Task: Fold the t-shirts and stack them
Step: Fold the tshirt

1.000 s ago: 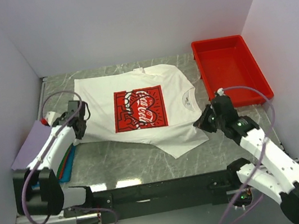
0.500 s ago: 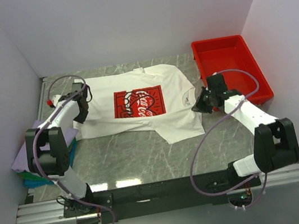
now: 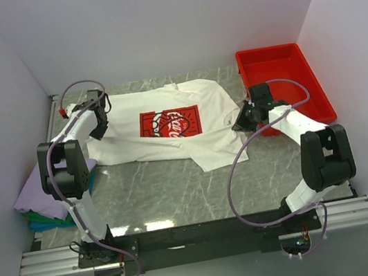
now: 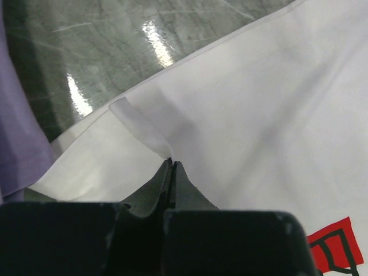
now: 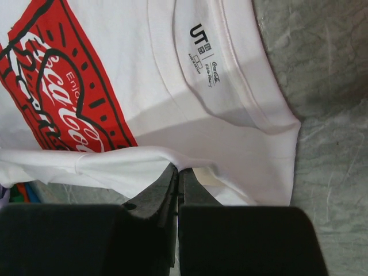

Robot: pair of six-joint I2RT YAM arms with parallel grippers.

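Shirt-folding in progress on a grey marble-patterned table (image 3: 164, 190): a white cotton t-shirt (image 3: 217, 148) with a red rectangular chest print (image 3: 170, 123) lies print-up across the far half of the table, between two white-and-black robot arms. Its collar points right, toward a red plastic tray (image 3: 311, 93) standing at the far right corner. Its hem end lies to the left.

The left arm (image 3: 77, 125) reaches to the hem end. In the left wrist view the left jaws are pressed together on a raised ridge of the white t-shirt (image 4: 259, 103), with bare table (image 4: 115, 34) beyond the cloth's edge and a strip of lavender fabric (image 4: 11, 132) at the left border.

The right arm (image 3: 286, 122) reaches in from beside the tray. In the right wrist view the right jaws are closed on a fold of the white t-shirt (image 5: 230, 132) just below the collar, where a neck label (image 5: 204, 54) reads "UT". The red print (image 5: 52, 86) fills the upper left of that view and the table (image 5: 322, 69) shows on the right.

At the near left edge of the table sits a pile of folded t-shirts, a lavender one (image 3: 35, 193) on top with green and blue layers (image 3: 42, 221) showing beneath it, well apart from the tray
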